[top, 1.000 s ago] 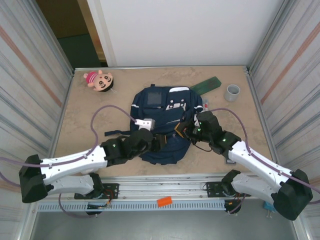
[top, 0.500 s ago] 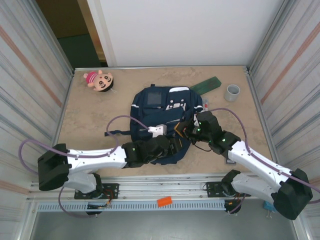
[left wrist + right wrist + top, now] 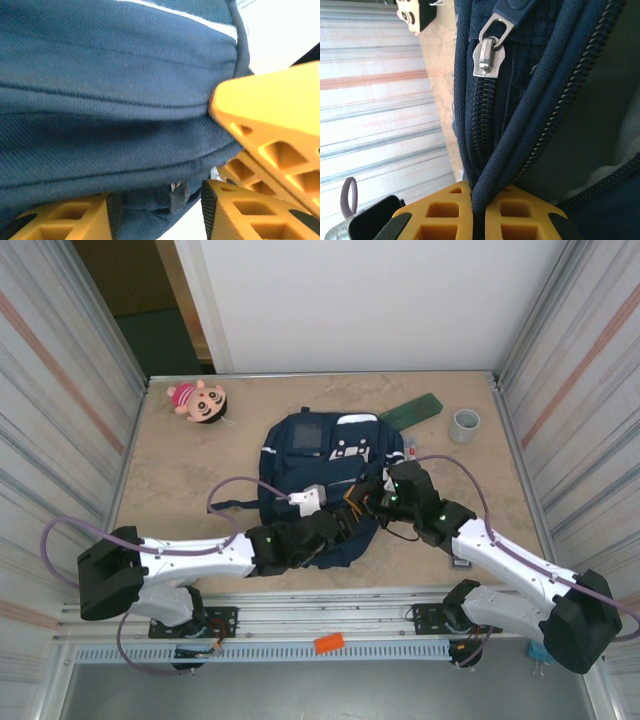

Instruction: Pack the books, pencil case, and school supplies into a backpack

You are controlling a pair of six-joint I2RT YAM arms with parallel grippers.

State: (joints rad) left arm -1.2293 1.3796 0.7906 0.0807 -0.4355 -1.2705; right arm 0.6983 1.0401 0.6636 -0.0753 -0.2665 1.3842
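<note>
Right wrist view: the right tool (image 3: 479,212) pinches the zippered rim of the large navy blue fabric backpack (image 3: 520,75), which lies mid-tabletop (image 3: 170,470) toward the near edge. The left tool (image 3: 160,215) stands half-wide astride a fold; it should grip the opposite rim, then spread the mouth gently.

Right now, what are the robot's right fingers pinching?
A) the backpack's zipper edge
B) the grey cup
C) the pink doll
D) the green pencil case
A: the right wrist view shows the right fingers shut on the backpack at its zipper edge.
</note>
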